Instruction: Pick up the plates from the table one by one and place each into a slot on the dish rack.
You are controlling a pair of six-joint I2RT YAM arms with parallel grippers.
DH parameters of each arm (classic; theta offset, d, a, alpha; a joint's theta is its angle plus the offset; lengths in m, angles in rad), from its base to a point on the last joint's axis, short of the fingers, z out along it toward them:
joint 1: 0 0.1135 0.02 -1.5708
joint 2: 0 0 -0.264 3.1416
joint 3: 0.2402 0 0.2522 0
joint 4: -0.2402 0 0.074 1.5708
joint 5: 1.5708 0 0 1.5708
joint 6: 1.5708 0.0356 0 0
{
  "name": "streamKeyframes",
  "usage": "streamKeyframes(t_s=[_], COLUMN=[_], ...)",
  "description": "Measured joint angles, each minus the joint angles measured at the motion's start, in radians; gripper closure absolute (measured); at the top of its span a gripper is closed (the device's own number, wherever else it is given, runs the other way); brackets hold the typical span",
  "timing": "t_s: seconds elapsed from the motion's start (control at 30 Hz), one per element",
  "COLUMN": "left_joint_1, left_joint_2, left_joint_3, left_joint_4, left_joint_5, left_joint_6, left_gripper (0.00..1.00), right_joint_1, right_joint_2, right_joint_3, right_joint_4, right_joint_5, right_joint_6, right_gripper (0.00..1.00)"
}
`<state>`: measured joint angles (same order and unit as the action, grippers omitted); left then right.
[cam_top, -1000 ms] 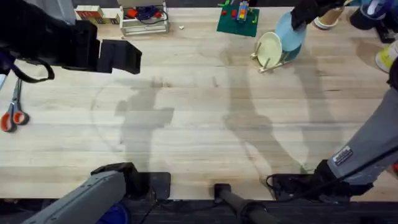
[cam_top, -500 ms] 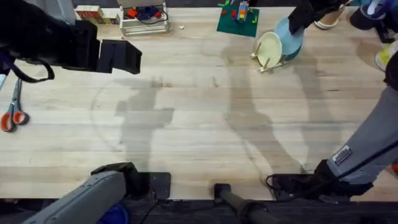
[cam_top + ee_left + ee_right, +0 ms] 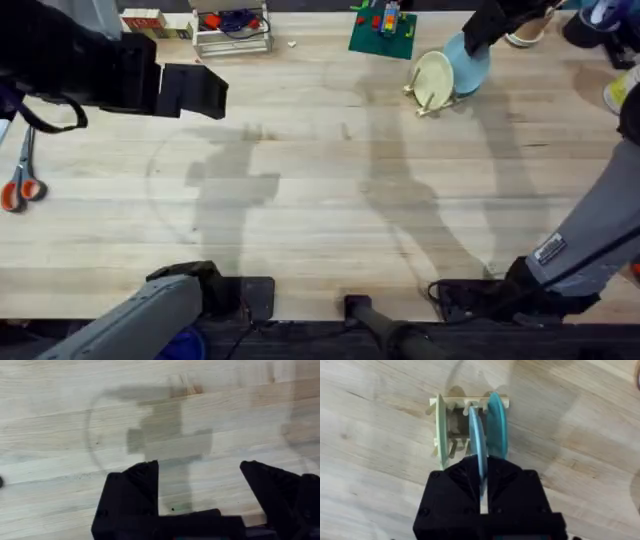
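The right gripper pinches the rim of a stiff, light, likely slippery pale blue plate, held on edge in the dish rack between cream plate and teal plate; the left gripper gapes empty over the surface.

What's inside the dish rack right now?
The dish rack holds three upright plates: cream-yellow plate, pale blue plate in the middle, teal plate. The right gripper is shut on the blue one and covers its near edge.
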<state>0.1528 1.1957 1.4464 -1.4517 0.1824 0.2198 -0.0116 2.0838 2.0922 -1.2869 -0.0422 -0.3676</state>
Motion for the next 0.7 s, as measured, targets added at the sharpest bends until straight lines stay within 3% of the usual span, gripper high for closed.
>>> streamKeyframes(t_s=[0.7], left_joint_1=[0.000], left_joint_2=[0.000], left_joint_3=[0.000], left_joint_4=[0.000], left_joint_5=[0.000], left_joint_6=[0.000], left_gripper=[0.006], right_joint_1=[0.000], right_joint_2=[0.000], right_joint_3=[0.000], right_joint_4=[0.000], right_joint_5=[0.000], right_joint_6=[0.000], right_gripper=[0.861])
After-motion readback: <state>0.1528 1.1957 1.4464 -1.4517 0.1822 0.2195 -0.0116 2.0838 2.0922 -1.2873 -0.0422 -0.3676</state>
